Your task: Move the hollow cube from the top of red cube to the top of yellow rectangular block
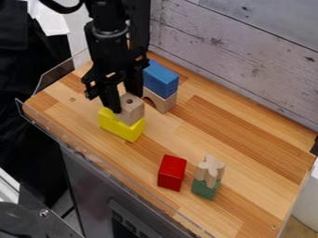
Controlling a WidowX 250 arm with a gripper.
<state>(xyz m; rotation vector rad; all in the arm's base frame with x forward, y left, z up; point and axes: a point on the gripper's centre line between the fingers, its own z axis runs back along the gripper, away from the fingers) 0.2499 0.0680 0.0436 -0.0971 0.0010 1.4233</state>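
Observation:
The black gripper (127, 103) hangs at the upper left of the board, shut on the wooden hollow cube (133, 111), with one finger at its left side and the other partly hidden behind it. The round hole in the cube's top faces up. Directly beneath the cube is the yellow block (123, 128), and the two appear to touch. The red block (172, 173) stands apart, toward the front middle of the board, with a bare top.
Just behind the gripper's right side, a blue block (161, 78) rests on a wooden arch (164, 102). Right of the red block, a notched wooden piece (210, 169) sits on a green block (204, 189). A clear rim (68, 148) runs along the board's near edge.

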